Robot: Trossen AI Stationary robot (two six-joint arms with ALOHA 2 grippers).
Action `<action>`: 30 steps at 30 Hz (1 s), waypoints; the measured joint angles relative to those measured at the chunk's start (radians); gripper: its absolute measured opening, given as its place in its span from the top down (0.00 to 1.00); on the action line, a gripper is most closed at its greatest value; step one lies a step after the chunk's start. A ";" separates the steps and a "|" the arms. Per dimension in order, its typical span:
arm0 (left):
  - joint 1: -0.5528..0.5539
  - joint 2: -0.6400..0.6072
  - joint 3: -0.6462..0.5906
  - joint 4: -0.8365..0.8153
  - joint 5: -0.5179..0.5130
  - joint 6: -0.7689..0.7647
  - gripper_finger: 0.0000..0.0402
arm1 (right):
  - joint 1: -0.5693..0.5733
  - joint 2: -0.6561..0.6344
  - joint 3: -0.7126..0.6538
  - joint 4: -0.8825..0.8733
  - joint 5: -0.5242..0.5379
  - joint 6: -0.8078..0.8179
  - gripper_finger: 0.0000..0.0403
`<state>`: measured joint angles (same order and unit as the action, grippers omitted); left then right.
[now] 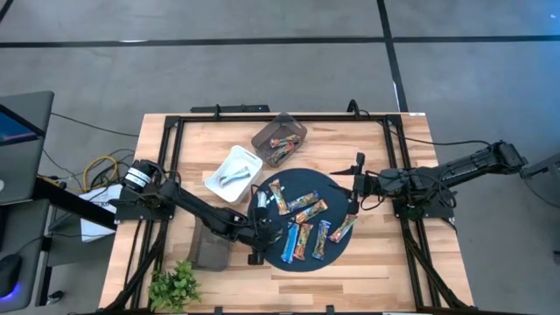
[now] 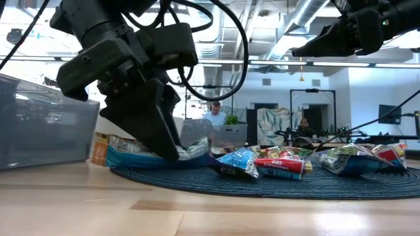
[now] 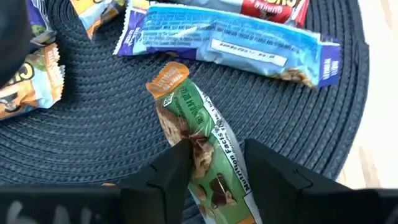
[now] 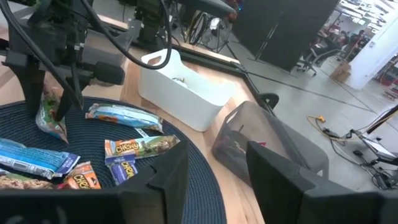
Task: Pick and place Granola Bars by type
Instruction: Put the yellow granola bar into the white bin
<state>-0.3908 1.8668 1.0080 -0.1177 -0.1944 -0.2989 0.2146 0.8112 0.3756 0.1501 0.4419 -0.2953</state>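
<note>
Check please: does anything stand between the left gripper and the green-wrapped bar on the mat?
Nothing visible does. The left gripper is down on the mat right at the green-wrapped bar; the blue bar lies beyond it. The right gripper waits aside.

I'm working over a light wooden table [image 1: 376, 262] framed by black rails. A round dark woven mat [image 1: 273, 254] lies directly on it, near the middle, with the Granola Bars [image 1: 305, 206] scattered across it. At about eleven o'clock from the mat sits a white tray [image 1: 234, 171], and at twelve o'clock a dark clear tray [image 1: 279, 138]. A grey bin [image 1: 210, 251] rests at nine o'clock, partly hidden, I think. A small green plant [image 1: 172, 287] stands at seven o'clock.
</note>
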 joint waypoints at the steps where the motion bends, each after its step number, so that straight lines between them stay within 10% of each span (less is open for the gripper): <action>1: 0.000 0.000 0.000 0.000 -0.001 0.000 0.66 | 0.000 0.000 0.000 0.000 0.000 0.000 0.62; 20: 0.000 0.004 0.134 -0.101 -0.093 0.132 0.91 | 0.000 0.000 0.000 -0.016 0.000 0.000 0.64; 30: 0.000 -0.001 0.373 -0.631 -0.476 0.143 0.93 | 0.000 0.000 0.000 -0.017 0.000 0.002 0.65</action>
<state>-0.3911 1.8656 1.3814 -0.7488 -0.6702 -0.1561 0.2146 0.8112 0.3756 0.1332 0.4423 -0.2934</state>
